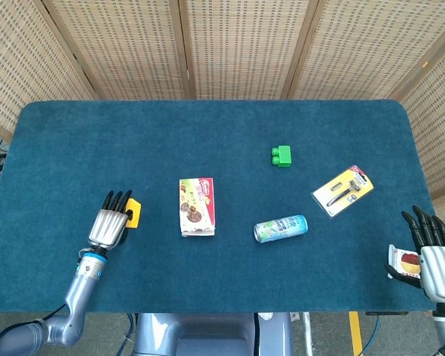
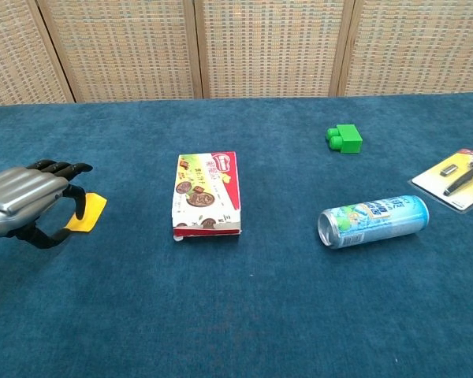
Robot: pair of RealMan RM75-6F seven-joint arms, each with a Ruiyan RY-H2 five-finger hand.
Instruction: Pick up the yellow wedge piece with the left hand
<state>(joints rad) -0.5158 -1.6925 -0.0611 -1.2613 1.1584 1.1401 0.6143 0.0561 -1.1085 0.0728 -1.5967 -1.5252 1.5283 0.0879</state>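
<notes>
Left hand (image 1: 109,225) at the worktop's (image 1: 208,133) 8 o'clock, low over the blue cloth. Fingers (image 2: 59,167) curled forward, thumb hooked under, arching over the near edge of the yellow wedge piece (image 2: 87,213); cannot tell if they touch it. Wedge flat on the cloth, at 3 o'clock of the hand in head view. Biscuit box (image 1: 196,206) lies at 3 o'clock of the wedge, well apart. Drink can (image 1: 280,228) on its side near centre; green brick (image 1: 282,156) at its 12 o'clock; packaged razor (image 1: 343,190) at 2 o'clock. Right hand (image 1: 433,256) at 4 o'clock edge, fingers spread, empty; a small red-and-white packet (image 1: 400,262) just beside it
</notes>
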